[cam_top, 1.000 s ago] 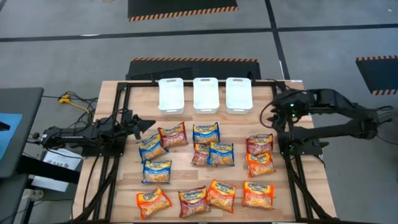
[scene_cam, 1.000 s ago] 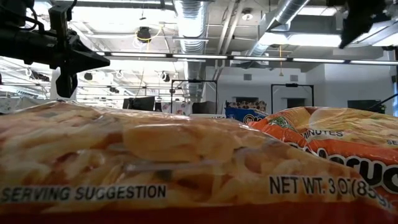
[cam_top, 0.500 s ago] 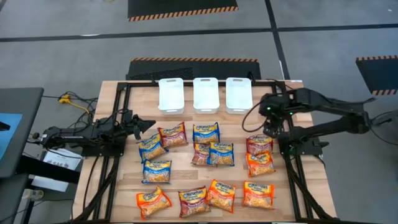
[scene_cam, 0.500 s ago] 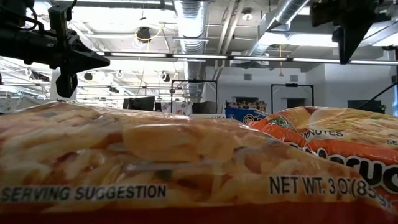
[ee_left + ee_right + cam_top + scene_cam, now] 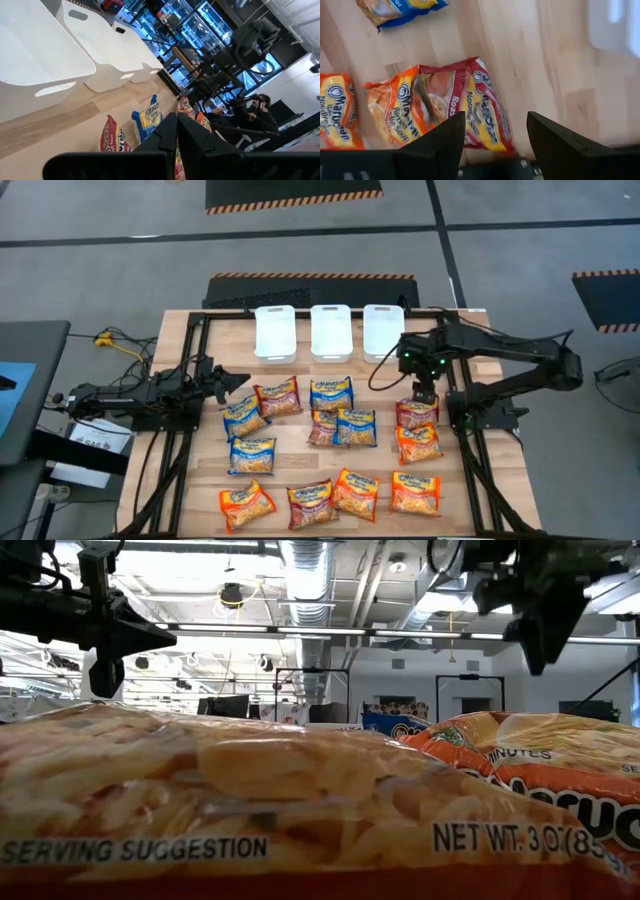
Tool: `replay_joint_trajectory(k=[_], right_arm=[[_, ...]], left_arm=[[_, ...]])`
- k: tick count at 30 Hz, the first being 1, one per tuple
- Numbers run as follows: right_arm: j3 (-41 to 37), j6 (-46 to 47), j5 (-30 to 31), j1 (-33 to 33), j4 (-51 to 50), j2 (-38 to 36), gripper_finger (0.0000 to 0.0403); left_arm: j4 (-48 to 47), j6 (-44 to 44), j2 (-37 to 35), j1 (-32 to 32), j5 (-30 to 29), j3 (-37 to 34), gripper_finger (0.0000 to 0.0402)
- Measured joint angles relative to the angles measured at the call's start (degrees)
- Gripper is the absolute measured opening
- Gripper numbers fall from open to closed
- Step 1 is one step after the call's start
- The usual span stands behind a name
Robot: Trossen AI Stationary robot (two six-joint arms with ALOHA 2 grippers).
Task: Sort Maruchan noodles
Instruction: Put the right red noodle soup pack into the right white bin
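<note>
Noodles are what I'm sorting, and the packets (image 5: 330, 450) are spread flat over the near half of the table (image 5: 195, 470), a dozen or so in orange, blue and dark red. From overhead I've got blue ones mostly left and centre, and orange ones along the front edge and right side. Three white bins (image 5: 330, 332) sit in a row at the far edge, well apart from the packets.

My right arm (image 5: 500, 355) reaches in from the right side, and its tool (image 5: 421, 392) is coming down, still well above a dark red packet (image 5: 417, 412) at the right of the spread. The fingers are partly open with nothing between them; in the right wrist view that red packet (image 5: 470, 112) overlaps an orange one (image 5: 395, 115) beside it.

My left arm (image 5: 130, 392) is parked low along the left edge, its tool (image 5: 238, 380) pinched closed and empty, pointing toward the packets.
</note>
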Motion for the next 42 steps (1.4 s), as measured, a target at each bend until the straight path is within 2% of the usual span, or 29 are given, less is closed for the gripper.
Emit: replay_joint_trajectory(k=[9,18,27,42], right_arm=[[-7.9,-2.5,-0.5,-2.5,3.4,-0.2,0.0240],[-15.2,-2.8,-3.6,-5.2,10.9,-0.1,0.0240],[-15.2,-2.8,-4.0,-5.2,11.1,0.1,0.0240],[-15.3,-1.7,-1.2,-5.2,11.2,8.0,0.0240]], left_arm=[[-1.7,-1.0,0.0,0.0,0.0,0.0,0.0001],[-3.0,-1.1,0.0,0.0,0.0,0.0,0.0001],[-3.0,-1.1,0.0,0.0,0.0,0.0,0.0001],[-2.9,-1.1,0.0,0.0,0.0,0.0,0.0001]])
